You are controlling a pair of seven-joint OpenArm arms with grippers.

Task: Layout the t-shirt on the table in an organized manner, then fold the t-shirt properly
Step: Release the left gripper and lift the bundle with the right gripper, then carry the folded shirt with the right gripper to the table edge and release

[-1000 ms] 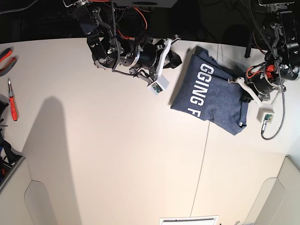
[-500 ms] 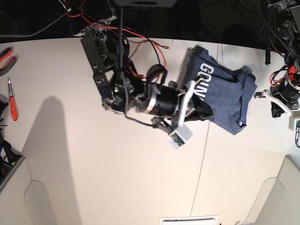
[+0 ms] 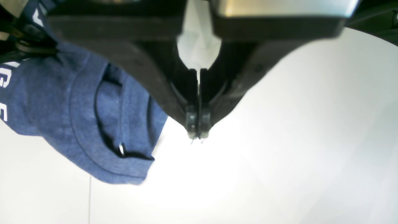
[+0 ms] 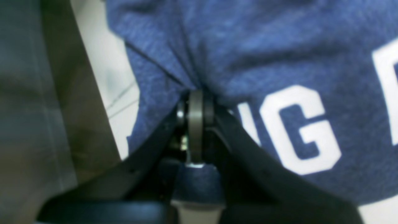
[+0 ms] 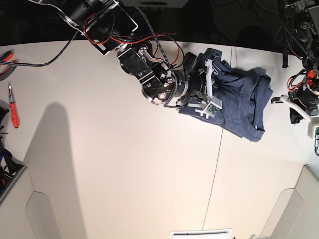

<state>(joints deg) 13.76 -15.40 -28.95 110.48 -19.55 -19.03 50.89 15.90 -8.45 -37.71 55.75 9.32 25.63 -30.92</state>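
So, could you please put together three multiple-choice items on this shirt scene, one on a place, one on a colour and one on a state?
1. Where does the t-shirt lie on the table in the base view?
A. upper right
B. lower left
C. bottom centre

2. What colour is the lettering on the shirt?
A. yellow
B. white
C. red

3. How is the right pincer?
A. wide open over bare table
B. shut on a screwdriver
C. shut on shirt fabric

Answers:
1 A, the blue heap sits near the far right edge.
2 B, the right wrist view shows white block capitals.
3 C, fabric gathers in creases at its closed tips.
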